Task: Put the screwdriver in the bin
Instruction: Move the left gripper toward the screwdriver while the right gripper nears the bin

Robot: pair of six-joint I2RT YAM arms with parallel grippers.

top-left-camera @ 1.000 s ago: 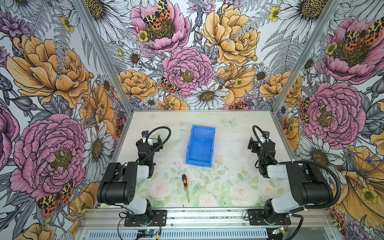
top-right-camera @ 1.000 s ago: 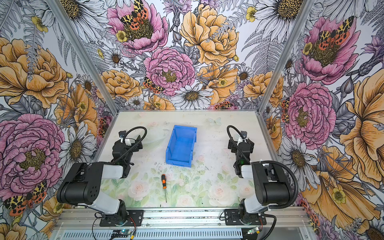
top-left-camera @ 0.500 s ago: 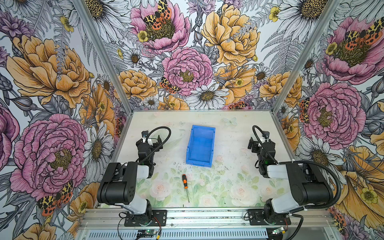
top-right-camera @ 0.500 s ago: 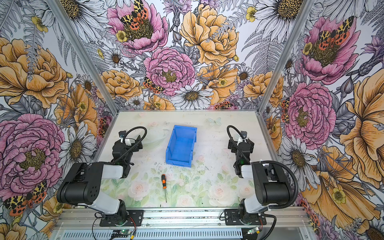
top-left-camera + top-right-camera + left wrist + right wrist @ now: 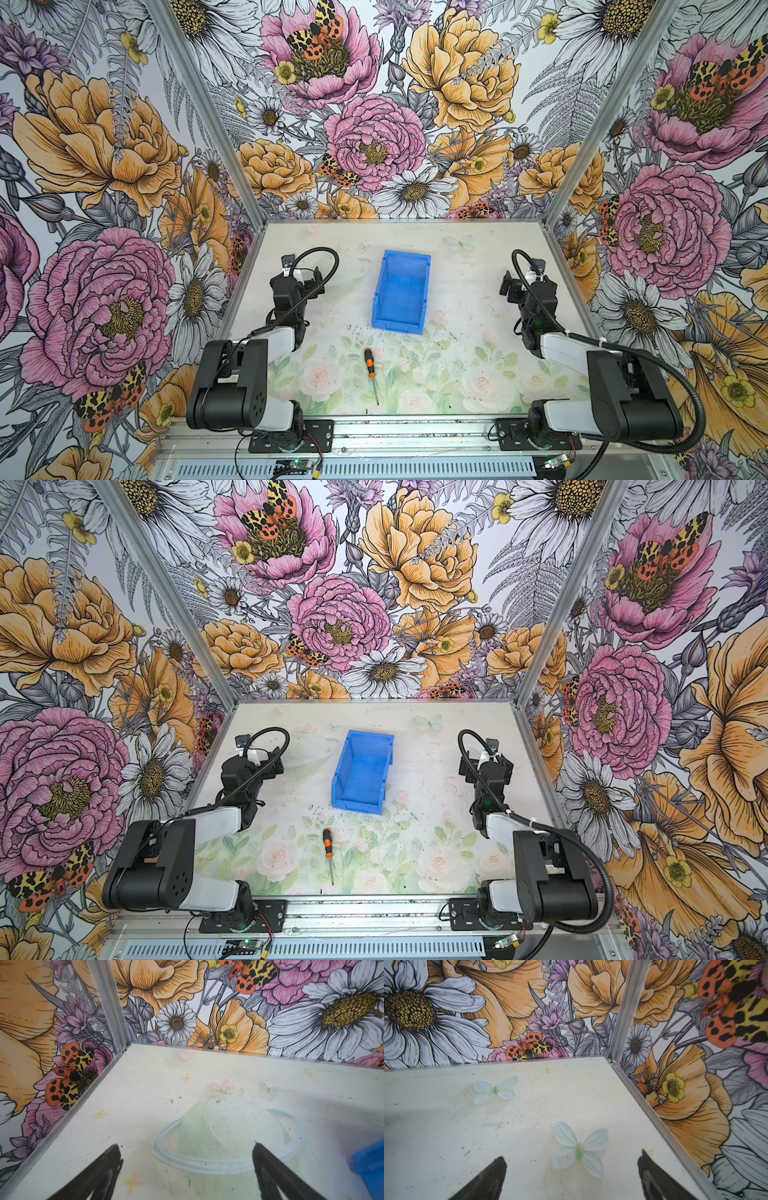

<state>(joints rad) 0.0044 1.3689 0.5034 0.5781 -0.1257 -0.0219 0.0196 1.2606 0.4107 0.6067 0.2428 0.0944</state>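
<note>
1. The screwdriver (image 5: 370, 368) (image 5: 328, 842) is lying flat on the table (image 5: 457, 257), on the near side of the bin (image 5: 399, 326) (image 5: 357, 806) in both top views, close to it but not touching.
2. Its black and orange handle is pointing toward the bin; the thin metal shaft is running away from the bin toward the table's front rail.
3. The bin is sitting upright mid-table, bright blue, with nothing lying inside.
4. The left gripper (image 5: 186, 1147) is hovering to the left of the bin, clear of it. Its two black fingers (image 5: 104, 1167) are standing spread wide with only table showing between them. Nothing is being pinched.
5. In the left wrist view a blue corner of the bin (image 5: 372, 1165) is showing at the frame edge, beside a faded ringed-planet print (image 5: 226, 1138) on the table.
6. The right gripper (image 5: 572, 1156) is hanging well to the right of the bin, fingers likewise spread, gripping nothing.
7. A pale printed butterfly (image 5: 579, 1149) is showing on the table just ahead of the right gripper's fingers.
8. Neither gripper is touching the screwdriver or the bin.
</note>
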